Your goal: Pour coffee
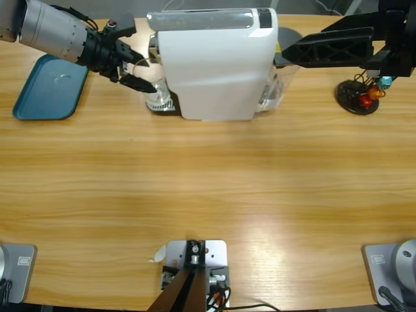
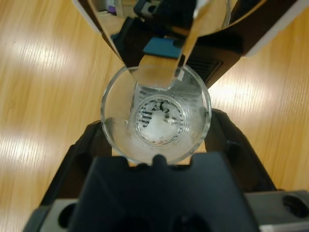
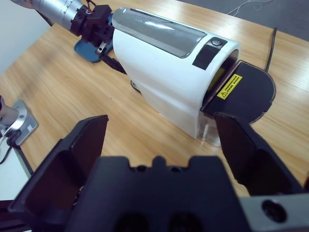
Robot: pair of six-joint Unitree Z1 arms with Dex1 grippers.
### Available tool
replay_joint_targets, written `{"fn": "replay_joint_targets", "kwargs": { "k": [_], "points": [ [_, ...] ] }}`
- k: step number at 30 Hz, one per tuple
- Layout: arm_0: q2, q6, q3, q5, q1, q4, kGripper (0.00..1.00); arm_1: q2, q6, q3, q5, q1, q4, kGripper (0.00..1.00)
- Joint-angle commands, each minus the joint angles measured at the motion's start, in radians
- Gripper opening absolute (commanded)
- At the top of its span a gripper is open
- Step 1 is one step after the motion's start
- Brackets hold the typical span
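Observation:
A small clear glass tumbler (image 2: 157,116) stands under the spout (image 2: 161,63) of the white coffee machine (image 1: 214,65). In the high view the tumbler (image 1: 158,99) is at the machine's left end. My left gripper (image 1: 144,73) reaches in from the upper left, and its black jaws hug the glass on both sides. The glass bottom looks clear; no coffee is in view. My right gripper (image 3: 159,140) hovers open and holds nothing, above and to the right of the machine (image 3: 164,72). In the high view the right gripper (image 1: 292,53) is at the machine's right end.
A teal tray (image 1: 49,88) lies at the far left, behind the left arm. At the far right a black stand with small coloured balls (image 1: 364,96) sits under the right arm. The machine's clear water tank (image 1: 279,88) is at its right end.

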Motion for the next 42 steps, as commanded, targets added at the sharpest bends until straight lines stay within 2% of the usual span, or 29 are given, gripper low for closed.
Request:
{"fn": "replay_joint_targets", "kwargs": {
  "k": [1, 2, 3, 4, 5, 7, 8, 9, 22, 31, 33, 35, 37, 39, 40, 41, 42],
  "points": [
    [0.064, 0.006, -0.003, -0.014, -0.016, -0.016, 0.0, 0.038, -0.013, -0.007, 0.0, -0.019, 0.004, 1.0],
    [0.067, 0.002, -0.005, -0.013, -0.018, -0.016, 0.063, 0.039, -0.013, -0.007, 0.0, -0.019, 0.006, 1.0],
    [0.068, 0.001, -0.006, -0.011, -0.02, -0.016, 0.314, 0.04, -0.013, -0.008, 0.0, -0.019, 0.005, 1.0],
    [0.069, 0.0, -0.004, -0.011, -0.021, -0.016, 0.456, 0.042, -0.013, -0.009, 0.0, -0.019, 0.005, 1.0],
    [0.07, -0.001, -0.002, -0.012, -0.021, -0.016, 0.547, 0.044, -0.014, -0.011, 0.0, -0.019, 0.005, 1.0],
    [0.076, -0.006, 0.0, -0.011, -0.024, -0.015, 0.871, 0.046, -0.014, -0.013, 0.001, -0.019, 0.004, 1.0],
    [0.077, -0.008, 0.0, -0.011, -0.024, -0.015, 0.957, 0.046, -0.014, -0.013, 0.001, -0.019, 0.005, 1.0],
    [0.077, -0.011, 0.0, -0.01, -0.025, -0.015, 0.986, 0.045, -0.014, -0.013, 0.002, -0.019, 0.006, 1.0],
    [0.035, -0.023, 0.026, -0.007, -0.006, -0.013, 0.987, 0.046, -0.016, -0.021, 0.0, -0.019, 0.01, 1.0],
    [-0.183, -0.075, 0.108, -0.012, 0.065, 0.01, 0.987, 0.063, -0.024, -0.044, -0.001, -0.019, 0.04, 1.0],
    [-0.235, -0.084, 0.123, 0.049, 0.065, 0.057, 0.987, 0.091, -0.025, -0.112, -0.019, -0.02, 0.109, 1.0],
    [-0.284, -0.127, 0.142, 0.116, 0.065, 0.117, 0.987, 0.156, -0.04, -0.255, -0.015, -0.047, 0.242, 1.0],
    [-0.347, -0.245, 0.188, 0.133, 0.06, 0.155, 0.987, 0.27, -0.072, -0.468, 0.031, -0.094, 0.433, 0.989],
    [-0.434, -0.345, 0.265, 0.161, 0.057, 0.155, 0.987, 0.358, -0.082, -0.629, 0.022, -0.124, 0.536, 0.967],
    [-0.476, -0.383, 0.302, 0.182, 0.057, 0.154, 0.987, 0.391, -0.082, -0.688, 0.02, -0.138, 0.559, 0.929],
    [-0.523, -0.408, 0.342, 0.209, 0.058, 0.154, 0.987, 0.428, -0.082, -0.747, 0.02, -0.151, 0.586, 0.818],
    [-0.554, -0.42, 0.364, 0.228, 0.058, 0.152, 0.987, 0.467, -0.083, -0.803, 0.021, -0.158, 0.618, 0.644]
  ]
}}
